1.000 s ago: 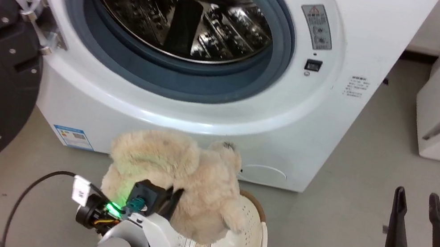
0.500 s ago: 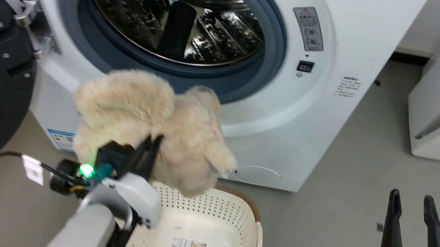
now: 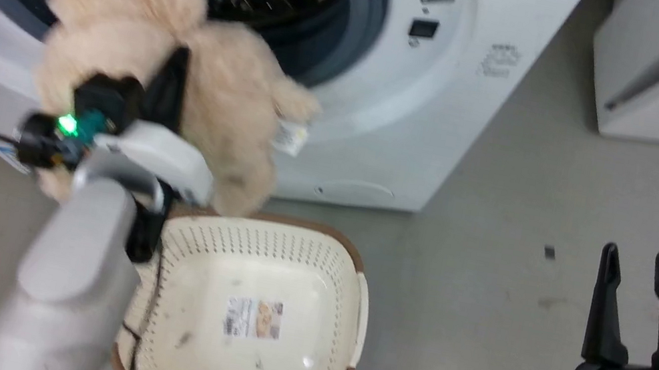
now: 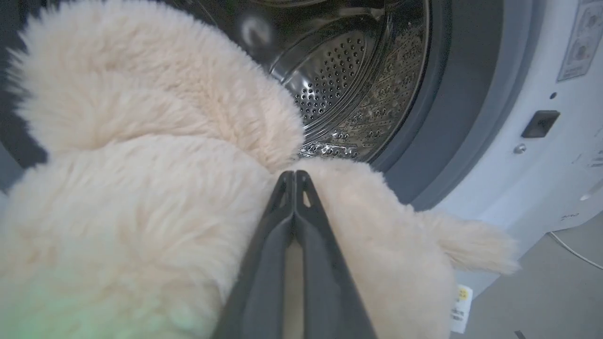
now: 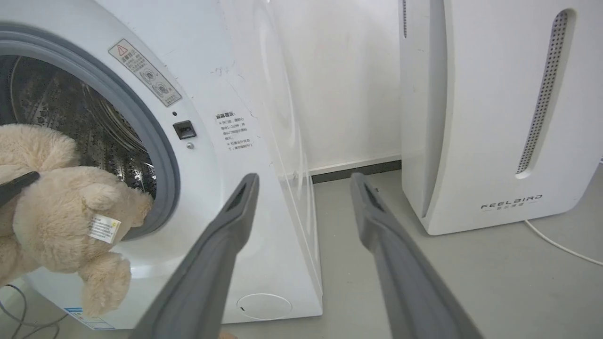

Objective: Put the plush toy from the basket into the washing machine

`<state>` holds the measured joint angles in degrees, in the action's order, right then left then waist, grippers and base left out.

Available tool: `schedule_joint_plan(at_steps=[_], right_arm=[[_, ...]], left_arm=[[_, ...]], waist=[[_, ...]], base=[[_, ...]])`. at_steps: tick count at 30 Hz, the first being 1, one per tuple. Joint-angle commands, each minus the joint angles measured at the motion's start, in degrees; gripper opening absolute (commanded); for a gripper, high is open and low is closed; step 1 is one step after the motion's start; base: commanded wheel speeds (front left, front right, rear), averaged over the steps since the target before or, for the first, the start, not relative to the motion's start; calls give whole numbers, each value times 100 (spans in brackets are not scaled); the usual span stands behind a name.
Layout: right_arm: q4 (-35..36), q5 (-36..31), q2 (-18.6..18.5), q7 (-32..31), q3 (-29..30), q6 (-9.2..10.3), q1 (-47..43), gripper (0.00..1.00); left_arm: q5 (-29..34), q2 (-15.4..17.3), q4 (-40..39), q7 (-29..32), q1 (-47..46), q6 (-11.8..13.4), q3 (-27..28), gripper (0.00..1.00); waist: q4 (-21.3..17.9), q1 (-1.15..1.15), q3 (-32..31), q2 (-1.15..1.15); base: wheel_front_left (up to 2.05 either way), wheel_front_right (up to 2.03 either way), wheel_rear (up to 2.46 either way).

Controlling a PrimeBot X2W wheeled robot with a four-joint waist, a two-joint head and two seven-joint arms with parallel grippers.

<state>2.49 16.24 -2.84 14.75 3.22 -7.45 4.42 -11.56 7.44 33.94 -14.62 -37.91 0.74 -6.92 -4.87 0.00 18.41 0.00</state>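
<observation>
In the head view the plush toy hangs at the upper left of the frame, right in front of the open mouth of the washing machine. It is lifted clear of the basket. The basket sits at lower centre on the grey floor, with a label sticker on its bottom.

The left gripper has its two dark fingers pressed together on a fold of the toy's fur. In the left wrist view the tips meet at mid-frame with fur bulging on both sides. Past the toy, the upper right of that view shows the perforated steel drum and the grey door seal. The toy's bulk blocks the left part of the opening.

In the right wrist view the toy is at the left edge, against the lower arc of the seal. Whether any of it has crossed into the drum cannot be told. A white sewn tag dangles from its side.

The pale left forearm crosses the lower left of the head view and hides the basket's left rim.

The right gripper sits at the lower right with its fingers spread apart, well away from the toy. In its wrist view a white appliance stands at the right, near the washer, with a thin white cable on the floor beside it.
</observation>
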Motion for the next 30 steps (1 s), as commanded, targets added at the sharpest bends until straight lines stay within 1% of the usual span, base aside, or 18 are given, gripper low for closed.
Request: schedule_joint_plan(at_steps=[1,8,11,20,26,30], right_arm=[[31,66,-4,25,-1,-3,116,100],[58,156,-4,25,-76,-3,341,100],[85,212,-4,25,-105,-3,475,100],[198,397,-4,25,-143,-3,817,100],[293,511,-4,25,-170,-3,971,100],[341,562,-4,25,-167,-3,1037,100]], left_arm=[[67,87,30,-38,-231,-36,73,0],[187,340,343,-38,-1003,-105,315,0],[224,492,565,-38,-1433,-150,421,0],[306,1001,1131,-38,-2730,-175,697,0],[371,1259,1326,-38,-3484,-179,779,0],[326,1382,1387,-38,-3889,-138,912,0]], waist=[[-257,0,323,0],[-538,0,756,0],[-690,0,994,0],[-1122,0,1840,0],[-1300,0,2373,0],[-1368,0,2635,0]], base=[[0,0,0],[0,0,0],[0,0,0],[0,0,0],[0,0,0],[0,0,0]])
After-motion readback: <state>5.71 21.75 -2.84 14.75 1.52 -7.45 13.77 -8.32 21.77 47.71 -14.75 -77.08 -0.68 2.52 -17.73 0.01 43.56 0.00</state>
